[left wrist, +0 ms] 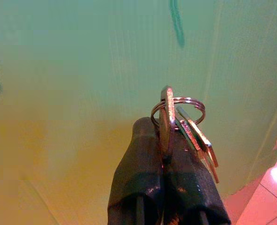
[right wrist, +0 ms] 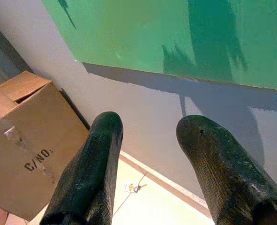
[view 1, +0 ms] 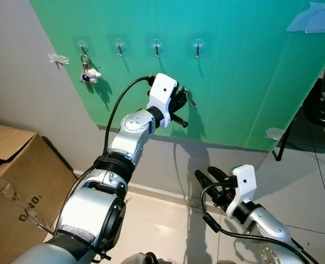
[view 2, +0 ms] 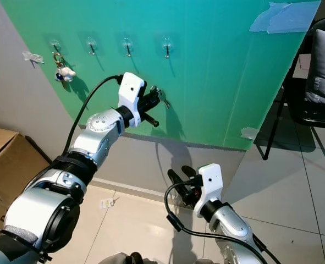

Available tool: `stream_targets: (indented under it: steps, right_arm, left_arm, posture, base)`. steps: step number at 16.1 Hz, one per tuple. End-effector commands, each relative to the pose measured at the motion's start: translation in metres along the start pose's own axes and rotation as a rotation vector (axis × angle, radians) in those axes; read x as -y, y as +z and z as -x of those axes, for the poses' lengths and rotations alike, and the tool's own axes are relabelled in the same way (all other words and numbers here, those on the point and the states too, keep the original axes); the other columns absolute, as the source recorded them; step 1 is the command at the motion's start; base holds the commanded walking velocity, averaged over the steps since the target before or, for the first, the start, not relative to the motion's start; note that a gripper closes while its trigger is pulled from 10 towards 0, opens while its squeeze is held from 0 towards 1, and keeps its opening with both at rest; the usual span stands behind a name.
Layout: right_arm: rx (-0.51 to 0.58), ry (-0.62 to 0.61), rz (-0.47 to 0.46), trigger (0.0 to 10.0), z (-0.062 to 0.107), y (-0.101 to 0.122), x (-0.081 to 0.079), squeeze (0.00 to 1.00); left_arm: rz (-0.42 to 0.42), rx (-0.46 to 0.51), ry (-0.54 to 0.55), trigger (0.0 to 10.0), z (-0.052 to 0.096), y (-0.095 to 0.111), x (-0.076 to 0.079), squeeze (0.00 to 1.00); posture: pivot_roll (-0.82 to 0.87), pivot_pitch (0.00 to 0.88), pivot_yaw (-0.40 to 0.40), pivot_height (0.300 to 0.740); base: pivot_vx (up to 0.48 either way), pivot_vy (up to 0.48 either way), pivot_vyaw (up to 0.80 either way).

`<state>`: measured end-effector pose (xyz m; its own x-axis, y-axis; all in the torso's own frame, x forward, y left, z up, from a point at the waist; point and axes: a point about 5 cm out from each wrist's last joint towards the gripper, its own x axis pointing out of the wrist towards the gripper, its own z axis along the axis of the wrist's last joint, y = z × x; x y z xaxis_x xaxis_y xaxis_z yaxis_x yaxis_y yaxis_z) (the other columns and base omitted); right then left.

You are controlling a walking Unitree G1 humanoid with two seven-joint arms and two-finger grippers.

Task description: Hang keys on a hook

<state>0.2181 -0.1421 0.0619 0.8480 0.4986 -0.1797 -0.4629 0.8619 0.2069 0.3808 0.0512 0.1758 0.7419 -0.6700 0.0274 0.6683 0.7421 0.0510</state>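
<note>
"C/NO." reads on the cardboard box (right wrist: 30,154) by the grey wall. Green board (view 1: 250,82) ahead carries four hooks (view 1: 157,48); the leftmost holds a charm keyring (view 1: 89,71). My left gripper (view 1: 185,102) reaches up to the board, fingers pinched on the keys (left wrist: 185,126), below the hooks. My right gripper (right wrist: 150,154) hangs low, fingers apart.

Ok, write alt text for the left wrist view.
The left hand is shut on a bunch of silver keys, their ring poking above the two black fingers. A green board lies close behind, out of focus.
</note>
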Motion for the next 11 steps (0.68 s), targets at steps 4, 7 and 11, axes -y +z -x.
stream_targets:
  steps: [4,7,11]
  right_arm:
    - [0.016,0.037,-0.001,10.0,-0.002,0.005,-0.006,0.00]
    - [0.016,0.037,0.001,10.0,-0.002,0.005,-0.006,0.00]
    - [0.014,0.036,-0.002,10.0,-0.001,0.005,-0.005,0.00]
  left_arm:
    - [0.226,0.130,0.017,0.0,-0.002,0.032,-0.020,0.00]
    - [0.346,0.186,0.040,0.0,0.000,0.042,-0.031,0.00]
    - [0.588,0.260,0.049,0.0,0.003,0.045,-0.040,0.00]
  posture:
    - [-0.27,0.010,0.140,0.740]
    - [-0.27,0.008,0.140,0.740]
    - [-0.27,0.021,0.142,0.740]
  base:
    - [0.000,0.000,0.00]
    - [0.000,0.000,0.00]
    - [0.000,0.000,0.00]
